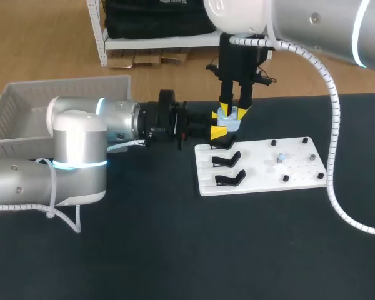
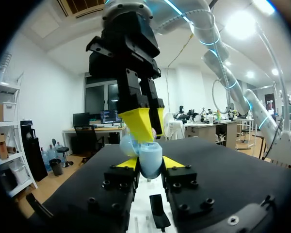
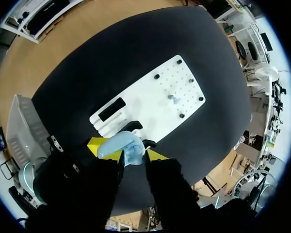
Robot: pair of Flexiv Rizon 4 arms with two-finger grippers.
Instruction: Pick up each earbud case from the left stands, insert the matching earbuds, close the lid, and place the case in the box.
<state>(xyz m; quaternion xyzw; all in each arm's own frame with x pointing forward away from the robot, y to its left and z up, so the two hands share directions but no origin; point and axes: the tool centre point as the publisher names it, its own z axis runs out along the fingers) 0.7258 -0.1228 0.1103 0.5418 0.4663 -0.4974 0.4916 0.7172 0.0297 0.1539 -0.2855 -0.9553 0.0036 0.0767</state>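
A light blue earbud case [image 1: 229, 120] hangs above the far left corner of the white stand board [image 1: 262, 165]. My left gripper [image 1: 219, 125] reaches in level from the left and is shut on the case [image 2: 149, 158], one yellow tip on each side. My right gripper [image 1: 234, 113] comes straight down onto it, open, its yellow fingertips [image 2: 139, 124] standing at the case's upper part [image 3: 122, 143]. The lid looks swung out to one side. A small light blue earbud [image 1: 280, 157] stands on a peg of the board.
Three black stands [image 1: 228, 169] sit bare on the board's left part, under the grippers. A grey basket box [image 1: 25, 119] stands at the table's far left, behind my left arm. Black pegs dot the board's right half [image 3: 179, 92].
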